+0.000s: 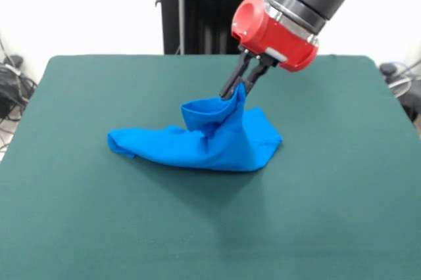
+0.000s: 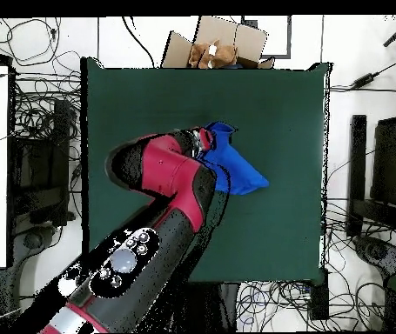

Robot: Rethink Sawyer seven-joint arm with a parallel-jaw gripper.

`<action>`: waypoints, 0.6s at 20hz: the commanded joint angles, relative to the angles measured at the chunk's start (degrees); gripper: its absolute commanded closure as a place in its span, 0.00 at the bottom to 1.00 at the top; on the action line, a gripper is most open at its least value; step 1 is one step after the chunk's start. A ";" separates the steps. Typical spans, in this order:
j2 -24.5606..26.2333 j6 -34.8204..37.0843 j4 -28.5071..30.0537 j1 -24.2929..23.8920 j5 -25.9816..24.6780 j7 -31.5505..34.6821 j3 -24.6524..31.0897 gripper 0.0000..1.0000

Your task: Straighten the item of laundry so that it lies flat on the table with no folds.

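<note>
The front view looks across the worktop (image 1: 79, 214) toward the robot's pedestal (image 1: 204, 10), fairly close and angled downward. The overhead view looks straight down from high up, taking in the whole worktop (image 2: 279, 226) and the surrounding floor. Both share the green worktop.

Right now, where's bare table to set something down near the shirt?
Free: the wide green strip of the table between the T-shirt and the camera-side edge, plus both side areas beside the shirt. Crowded: behind the shirt, where the tool pinches a raised fold and the arm hangs over.
</note>
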 commanded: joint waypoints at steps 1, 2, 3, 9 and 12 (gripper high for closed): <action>-18.26 4.52 15.19 -16.70 5.55 -0.17 28.12 1.00; -18.48 5.23 15.36 -16.63 4.31 -0.69 27.94 1.00; -18.92 4.00 16.08 -17.19 4.08 -0.26 28.85 1.00; -18.31 -0.11 15.84 -18.12 -0.46 6.22 29.71 1.00; -18.37 -1.54 16.02 -18.57 -1.65 7.89 30.25 1.00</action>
